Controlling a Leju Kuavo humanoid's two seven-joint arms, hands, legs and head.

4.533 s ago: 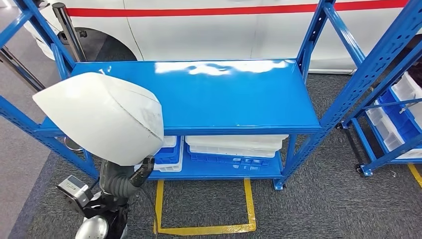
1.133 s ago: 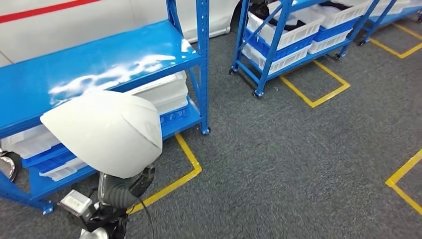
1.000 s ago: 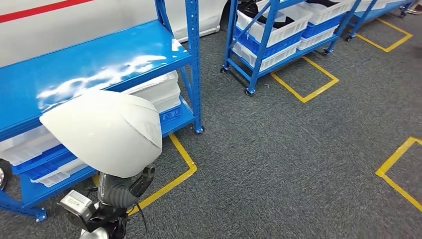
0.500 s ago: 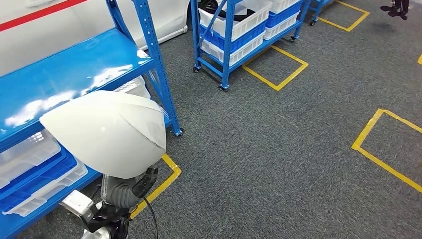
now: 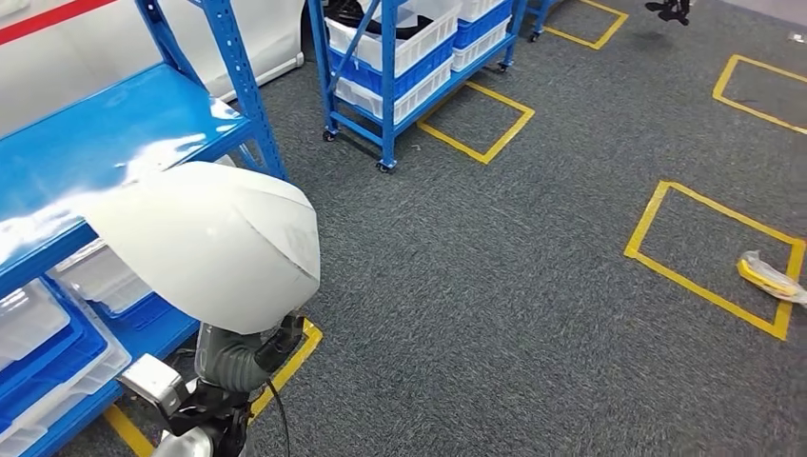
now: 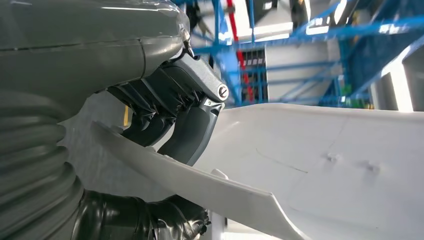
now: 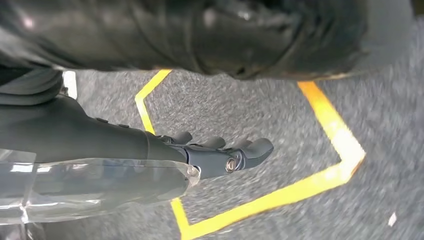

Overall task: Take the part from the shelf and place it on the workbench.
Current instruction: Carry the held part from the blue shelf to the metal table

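Observation:
The part is a large white curved shell [image 5: 209, 243], held up in front of my body at the lower left of the head view. My left hand [image 5: 255, 349] grips it from underneath, and the shell hides most of that hand. In the left wrist view the thumb and dark fingers [image 6: 175, 117] clamp the shell's thin edge [image 6: 210, 187], and its broad white surface [image 6: 340, 160] stretches away beyond them. My right hand [image 7: 222, 155] hangs over the grey carpet with its fingers stretched out and nothing in them.
The blue shelf [image 5: 105, 133] stands close on the left, with white and blue bins [image 5: 57, 324] on its lower level. A second blue rack with bins [image 5: 400, 48] stands further back. Yellow tape squares [image 5: 709, 286] mark the carpet; a yellow-and-clear bag [image 5: 773, 279] lies at the right.
The camera has turned right: the blue shelf has slid to the picture's left and open carpet with yellow squares has come in. The white shell stays in my left hand.

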